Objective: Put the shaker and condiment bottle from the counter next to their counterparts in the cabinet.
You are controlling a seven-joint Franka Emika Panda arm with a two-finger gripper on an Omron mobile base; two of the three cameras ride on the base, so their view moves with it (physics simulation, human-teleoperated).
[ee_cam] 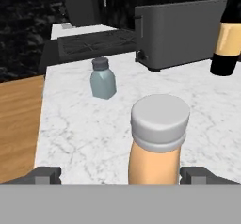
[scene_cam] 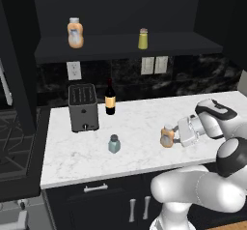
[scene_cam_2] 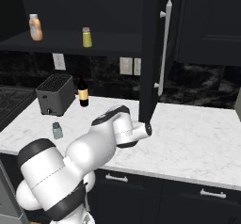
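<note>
The orange condiment bottle [scene_cam: 167, 138] stands upright on the white marble counter [scene_cam: 140, 118], near its front right. My gripper [scene_cam: 176, 136] is open and level with it, coming in from the right. In the hand view the bottle [ee_cam: 157, 145] rises between my fingertips [ee_cam: 47, 175], with a gap on the left only. The pale blue-grey shaker [scene_cam: 114, 144] [ee_cam: 102, 79] stands further left on the counter. On the dark cabinet's shelf [scene_cam: 120, 48] stand the counterpart orange bottle [scene_cam: 75, 33] and the yellow-green shaker [scene_cam: 143, 39].
A dark toaster [scene_cam: 83, 107] and a wine bottle [scene_cam: 110, 97] stand at the back left of the counter. An open cabinet door [scene_cam_2: 151, 53] with a silver handle hangs just right of my arm. A stove [scene_cam: 14, 142] lies beyond the counter's left end.
</note>
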